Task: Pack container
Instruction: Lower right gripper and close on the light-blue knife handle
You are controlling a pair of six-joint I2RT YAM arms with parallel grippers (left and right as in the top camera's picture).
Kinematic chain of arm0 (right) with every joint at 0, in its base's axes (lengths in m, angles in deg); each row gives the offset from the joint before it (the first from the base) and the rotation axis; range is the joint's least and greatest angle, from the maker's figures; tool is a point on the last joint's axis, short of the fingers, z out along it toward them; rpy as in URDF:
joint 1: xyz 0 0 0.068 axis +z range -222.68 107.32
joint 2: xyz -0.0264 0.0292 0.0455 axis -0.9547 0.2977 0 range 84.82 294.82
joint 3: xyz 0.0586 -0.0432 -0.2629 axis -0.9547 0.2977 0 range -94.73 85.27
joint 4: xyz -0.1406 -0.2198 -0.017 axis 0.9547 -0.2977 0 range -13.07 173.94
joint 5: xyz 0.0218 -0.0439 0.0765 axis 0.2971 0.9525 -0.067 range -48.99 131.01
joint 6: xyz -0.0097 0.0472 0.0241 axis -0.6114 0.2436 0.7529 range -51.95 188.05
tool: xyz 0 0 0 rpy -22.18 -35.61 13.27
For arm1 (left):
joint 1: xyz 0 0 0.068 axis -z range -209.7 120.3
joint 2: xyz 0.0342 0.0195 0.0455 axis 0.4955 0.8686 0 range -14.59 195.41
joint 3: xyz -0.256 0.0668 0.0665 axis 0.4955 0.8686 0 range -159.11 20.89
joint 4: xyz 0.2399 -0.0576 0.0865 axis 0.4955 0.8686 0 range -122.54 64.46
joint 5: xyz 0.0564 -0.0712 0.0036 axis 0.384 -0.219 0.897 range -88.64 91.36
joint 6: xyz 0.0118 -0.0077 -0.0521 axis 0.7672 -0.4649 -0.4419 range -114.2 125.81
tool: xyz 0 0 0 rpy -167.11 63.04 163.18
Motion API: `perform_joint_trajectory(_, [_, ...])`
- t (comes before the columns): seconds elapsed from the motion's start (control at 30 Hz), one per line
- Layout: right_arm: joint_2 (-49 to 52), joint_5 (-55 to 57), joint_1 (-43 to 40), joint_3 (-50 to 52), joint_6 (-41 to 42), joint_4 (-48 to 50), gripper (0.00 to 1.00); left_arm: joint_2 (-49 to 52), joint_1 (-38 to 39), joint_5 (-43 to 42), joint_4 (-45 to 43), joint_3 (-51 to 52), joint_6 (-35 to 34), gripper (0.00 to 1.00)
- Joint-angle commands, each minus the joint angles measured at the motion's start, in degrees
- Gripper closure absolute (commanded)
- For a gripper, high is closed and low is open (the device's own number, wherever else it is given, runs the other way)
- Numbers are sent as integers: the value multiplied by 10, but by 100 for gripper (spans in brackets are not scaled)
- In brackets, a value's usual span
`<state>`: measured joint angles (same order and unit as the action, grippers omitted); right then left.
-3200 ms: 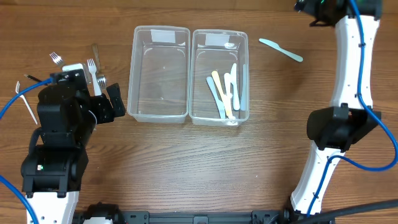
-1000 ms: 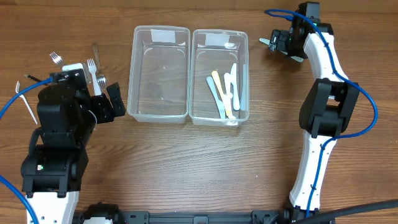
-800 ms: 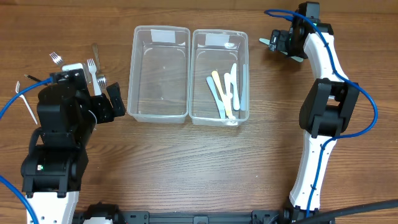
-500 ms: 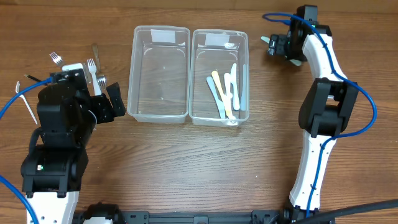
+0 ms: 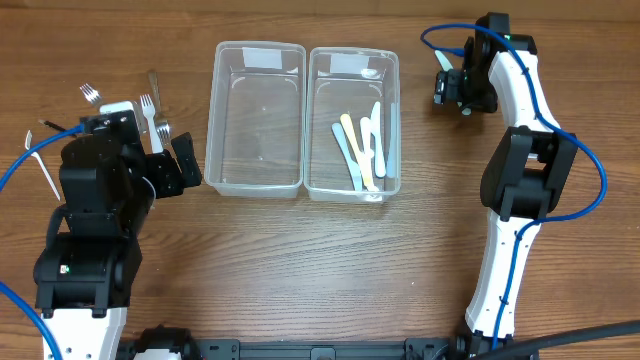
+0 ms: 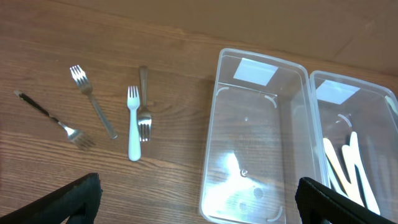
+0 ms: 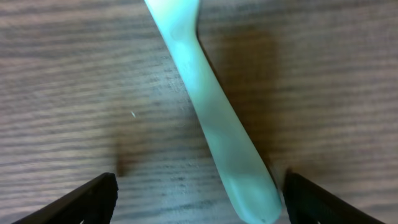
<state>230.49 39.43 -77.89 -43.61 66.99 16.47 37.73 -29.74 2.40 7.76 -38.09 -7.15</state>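
right end effector (image 7: 200,198) | spread wide; pale green knife (image 7: 211,118) lies between its fingers (image 7: 84,200)

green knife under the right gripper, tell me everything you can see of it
The green knife is one smooth piece of pale mint, plastic-looking material. It lies flat on the wooden table, running diagonally in the right wrist view, with its rounded end at the lower right and its other end cut off by the top edge. It sits between the open fingers of the right gripper. Neither finger clearly touches it, though the rounded end is close to one. From overhead the gripper hides only part of it.
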Motion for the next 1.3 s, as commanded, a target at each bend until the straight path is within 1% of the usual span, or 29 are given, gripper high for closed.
perform_joint_trajectory(0.0, [-4, 20, -2, -7, 6, -14, 8, 1, -3, -11, -3, -13, 10, 0])
perform_joint_trajectory(0.17, [-5, 20, -2, -14, 15, -10, 5, 1, -3, -11, -3, -14, 9, 0])
perform_joint_trajectory(0.2, [-5, 23, -2, -14, 15, -8, 7, 1, -3, -11, -3, -14, 9, 0])
perform_joint_trajectory(0.23, [-5, 31, -2, -14, 14, -6, 11, 1, -3, -11, -3, -13, 9, 0])
perform_joint_trajectory(0.3, [-5, 37, -2, -14, -16, -10, 15, 1, -3, -11, -3, -14, 9, 0])
perform_joint_trajectory(0.4, [-5, 40, -2, -14, -79, -12, 16, 1, -3, -11, -3, -13, 9, 0])
perform_joint_trajectory(0.5, [-5, 45, -3, -14, -88, 9, 16, 1, -3, -11, -3, -13, 9, 0])
perform_joint_trajectory(0.6, [-5, 27, -3, -14, -115, 28, 21, 1, -3, -11, -3, -13, 9, 0])
perform_joint_trajectory(0.73, [-5, 19, -3, -14, -114, 41, 21, 1, -3, -11, -3, -13, 9, 0])
perform_joint_trajectory(0.97, [-5, 19, -3, -10, -129, 21, 22, 1, -3, -11, -3, -14, 9, 0])
perform_joint_trajectory(1.07, [-5, 19, -3, -3, -134, 19, 24, 1, -3, -11, -3, -14, 9, 0])
perform_joint_trajectory(1.2, [-3, 19, -3, 6, -144, 14, 25, 1, -3, -11, -3, -14, 9, 0])
perform_joint_trajectory(1.27, [-3, 19, -3, 6, -144, 16, 28, 1, -3, -11, -3, -13, 9, 0])
